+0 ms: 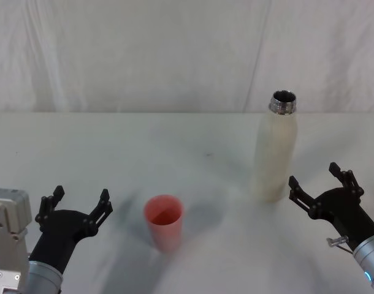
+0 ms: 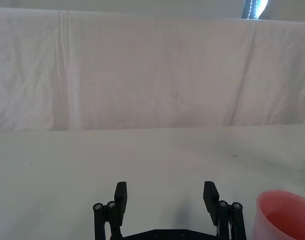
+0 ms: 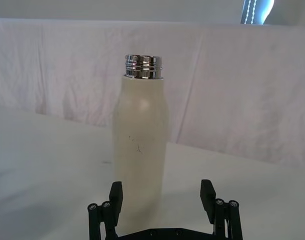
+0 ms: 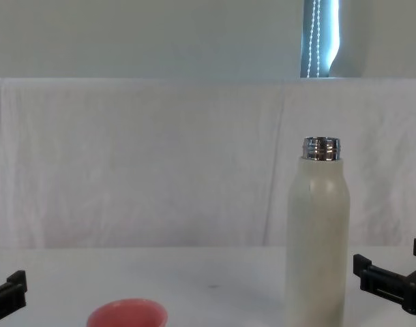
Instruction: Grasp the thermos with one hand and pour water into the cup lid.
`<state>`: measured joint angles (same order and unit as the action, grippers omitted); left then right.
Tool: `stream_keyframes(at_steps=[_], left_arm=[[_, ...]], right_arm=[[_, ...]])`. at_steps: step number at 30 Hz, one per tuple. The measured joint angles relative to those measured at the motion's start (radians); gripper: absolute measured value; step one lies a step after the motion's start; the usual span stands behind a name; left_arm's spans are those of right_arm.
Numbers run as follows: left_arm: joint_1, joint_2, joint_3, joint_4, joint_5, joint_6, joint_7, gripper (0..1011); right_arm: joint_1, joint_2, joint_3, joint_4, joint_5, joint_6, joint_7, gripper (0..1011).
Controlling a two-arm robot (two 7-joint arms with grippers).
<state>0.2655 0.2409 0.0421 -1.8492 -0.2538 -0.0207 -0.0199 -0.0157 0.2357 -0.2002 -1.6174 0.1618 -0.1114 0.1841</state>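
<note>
**Right arm lined up on the thermos, no grip yet**

The right gripper (image 1: 317, 182) has its fingers (image 3: 115, 195) spread, just beside the upright thermos (image 1: 274, 153) and not touching it. The step in hand looks like the approach; next it must move in around the body and close. The left gripper (image 1: 78, 203), fingers spread too, idles near the cup lid (image 1: 164, 222) on the bench (image 1: 113, 147) (water level inside the steel neck is hidden).
</note>
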Motion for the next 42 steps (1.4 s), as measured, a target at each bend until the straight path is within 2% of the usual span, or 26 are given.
stream_keyframes(at_steps=[42], left_arm=[[0.000,0.000,0.000,0.000,0.000,0.000,0.000,1001]], right_arm=[[0.003,0.005,-0.003,0.003,0.010,-0.003,0.010,1001]])
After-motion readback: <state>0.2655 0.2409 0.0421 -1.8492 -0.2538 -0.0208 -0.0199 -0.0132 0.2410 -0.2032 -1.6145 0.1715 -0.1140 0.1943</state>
